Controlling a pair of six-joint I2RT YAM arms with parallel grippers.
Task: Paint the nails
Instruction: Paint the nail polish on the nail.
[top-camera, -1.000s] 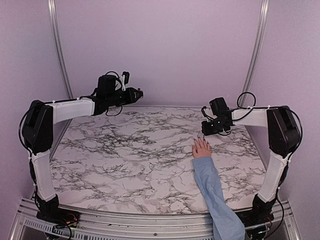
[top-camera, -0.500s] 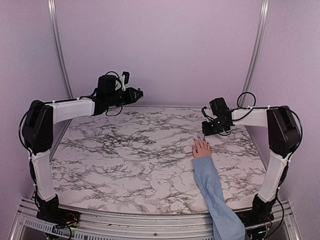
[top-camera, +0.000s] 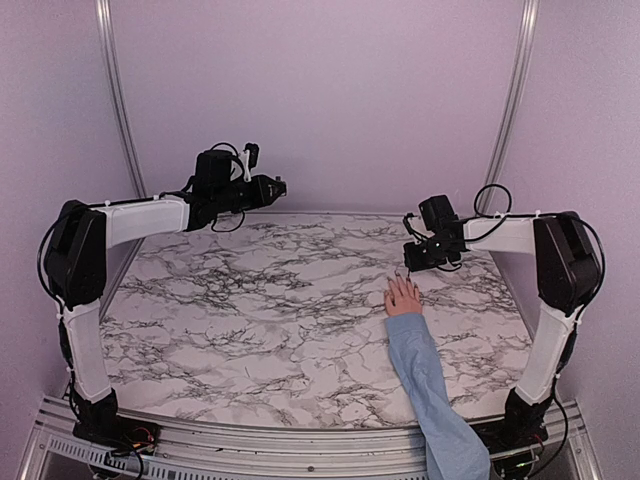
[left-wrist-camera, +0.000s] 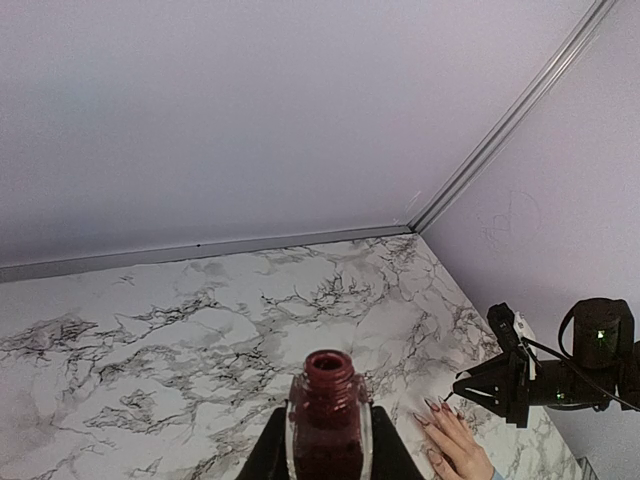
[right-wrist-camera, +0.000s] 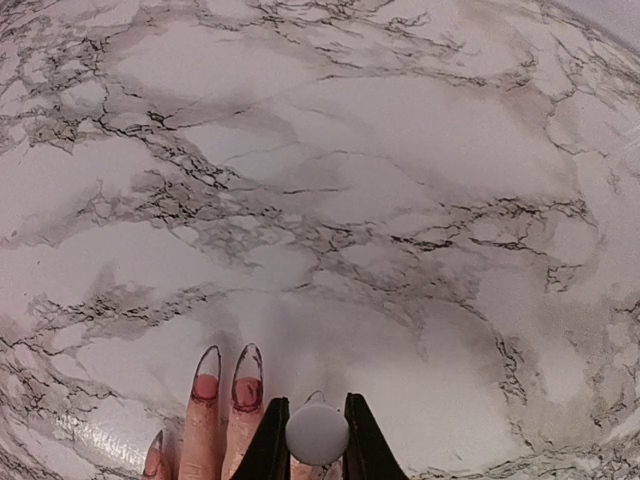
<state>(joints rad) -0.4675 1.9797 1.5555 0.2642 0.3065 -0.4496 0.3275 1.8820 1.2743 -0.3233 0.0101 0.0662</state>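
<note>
A small pinkish hand (top-camera: 403, 297) with a light-blue sleeve (top-camera: 428, 378) lies flat on the marble table at the right. Its long pointed nails (right-wrist-camera: 247, 365) are clear with dark outlines and red at their base. My right gripper (top-camera: 408, 262) hovers just over the fingertips, shut on a round white brush cap (right-wrist-camera: 317, 433). The cap hides most of the nail under it, and the brush tip is hidden. My left gripper (top-camera: 275, 187) is raised at the back left, shut on an open clear bottle of dark red polish (left-wrist-camera: 330, 420). The hand (left-wrist-camera: 458, 440) also shows in the left wrist view.
The marble tabletop (top-camera: 260, 300) is bounded by lilac walls at the back and sides with metal corner rails (top-camera: 118, 100). The sleeved forearm runs from the front edge toward the right arm. The right arm (left-wrist-camera: 560, 375) shows in the left wrist view.
</note>
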